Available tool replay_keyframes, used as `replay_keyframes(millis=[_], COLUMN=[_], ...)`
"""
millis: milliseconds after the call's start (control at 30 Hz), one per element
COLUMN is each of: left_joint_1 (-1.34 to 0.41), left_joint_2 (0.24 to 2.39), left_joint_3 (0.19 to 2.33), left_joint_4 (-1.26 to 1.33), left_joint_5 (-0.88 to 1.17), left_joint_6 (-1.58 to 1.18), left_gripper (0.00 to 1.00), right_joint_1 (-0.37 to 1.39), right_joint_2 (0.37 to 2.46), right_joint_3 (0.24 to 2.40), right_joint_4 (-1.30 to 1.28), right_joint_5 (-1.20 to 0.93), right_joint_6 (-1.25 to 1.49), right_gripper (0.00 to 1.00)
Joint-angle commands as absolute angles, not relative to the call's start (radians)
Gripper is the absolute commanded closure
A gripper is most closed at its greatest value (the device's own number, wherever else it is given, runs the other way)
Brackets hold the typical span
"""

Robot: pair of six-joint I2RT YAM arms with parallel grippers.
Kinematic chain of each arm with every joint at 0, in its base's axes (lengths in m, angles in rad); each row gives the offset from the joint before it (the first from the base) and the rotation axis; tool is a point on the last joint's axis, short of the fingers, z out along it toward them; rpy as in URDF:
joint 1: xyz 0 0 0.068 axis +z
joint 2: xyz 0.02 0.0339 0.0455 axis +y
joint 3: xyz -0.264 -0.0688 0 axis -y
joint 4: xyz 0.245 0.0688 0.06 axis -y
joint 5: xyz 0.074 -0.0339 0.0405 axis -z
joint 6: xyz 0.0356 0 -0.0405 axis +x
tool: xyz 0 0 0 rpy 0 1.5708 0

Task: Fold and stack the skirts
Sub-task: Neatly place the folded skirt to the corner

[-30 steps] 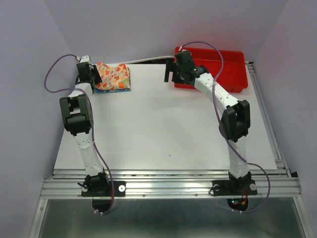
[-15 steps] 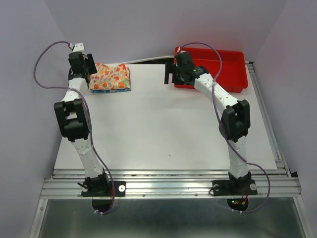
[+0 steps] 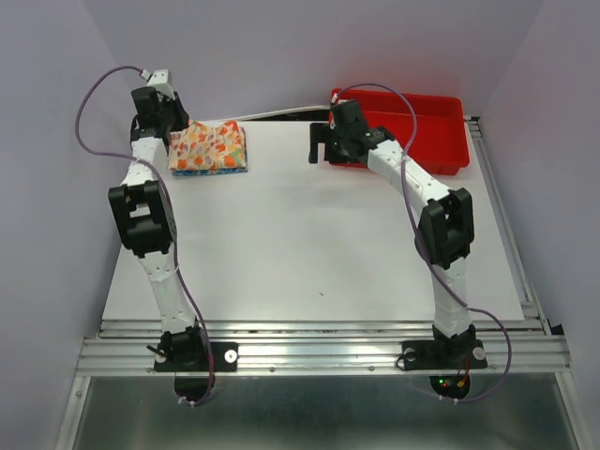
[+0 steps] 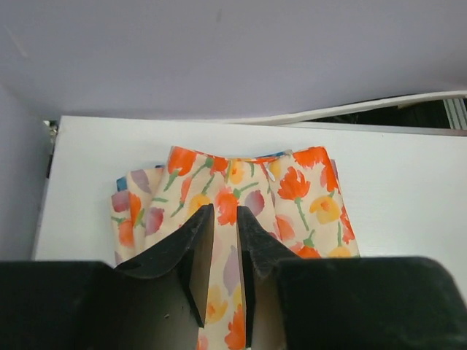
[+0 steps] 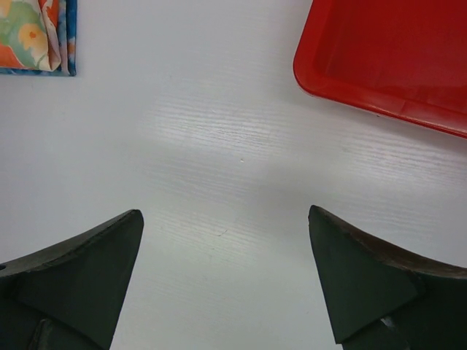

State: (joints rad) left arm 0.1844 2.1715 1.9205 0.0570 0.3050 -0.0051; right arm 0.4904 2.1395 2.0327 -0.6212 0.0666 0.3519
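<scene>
The cream-yellow skirt (image 3: 211, 145) with orange and red flowers lies folded on top of the blue skirt (image 3: 214, 172), of which only the edges show, at the table's far left. My left gripper (image 3: 174, 129) hangs well above the stack's left end. In the left wrist view its jaws (image 4: 224, 210) stand a narrow gap apart over the cream-yellow skirt (image 4: 299, 189), nothing between them. My right gripper (image 3: 322, 145) hovers wide open over bare table beside the tray, and in its own view the right gripper (image 5: 225, 211) is empty, with the stack's corner (image 5: 29, 33) at top left.
A red plastic tray (image 3: 441, 141) stands at the back right, its rim (image 5: 365, 98) near my right gripper. The white tabletop (image 3: 309, 234) ends at a metal rail along the front. Purple walls close off the back and both sides.
My left gripper has lifted off the stack's left edge and drawn back, its jaws widening and then narrowing. The right arm has barely shifted.
</scene>
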Motion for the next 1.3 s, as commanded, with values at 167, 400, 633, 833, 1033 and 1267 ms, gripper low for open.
replay_keyframes(millis=[167,400,633,833,1033,1267], left_joint_1=[0.19,0.218,0.221,0.222,0.221,0.19], left_joint_2=[2.315,2.401,2.462,2.488,2.447,2.232], left_joint_3=[2.074,2.123,2.166,2.189,2.2,2.134], left_joint_4=[0.069,0.129,0.126,0.124,0.118,0.061], left_joint_5=[0.347,0.33,0.284,0.268,0.245,0.161], left_joint_6=[-0.118,-0.222,-0.23,-0.242,-0.187,-0.046], left_gripper=[0.71,0.7,0.69,0.69,0.53,0.16], right_joint_1=[0.485,0.485,0.485,0.485,0.485,0.472], right_joint_2=[2.14,2.152,2.157,2.148,2.109,1.994], right_joint_3=[2.048,2.043,2.031,2.013,1.985,1.945], right_joint_4=[-0.594,-0.595,-0.595,-0.594,-0.589,-0.568], right_joint_5=[0.067,0.066,0.077,0.089,0.132,0.19], right_joint_6=[0.348,0.353,0.359,0.347,0.31,0.207], right_gripper=[0.0,0.0,0.0,0.0,0.0,0.0])
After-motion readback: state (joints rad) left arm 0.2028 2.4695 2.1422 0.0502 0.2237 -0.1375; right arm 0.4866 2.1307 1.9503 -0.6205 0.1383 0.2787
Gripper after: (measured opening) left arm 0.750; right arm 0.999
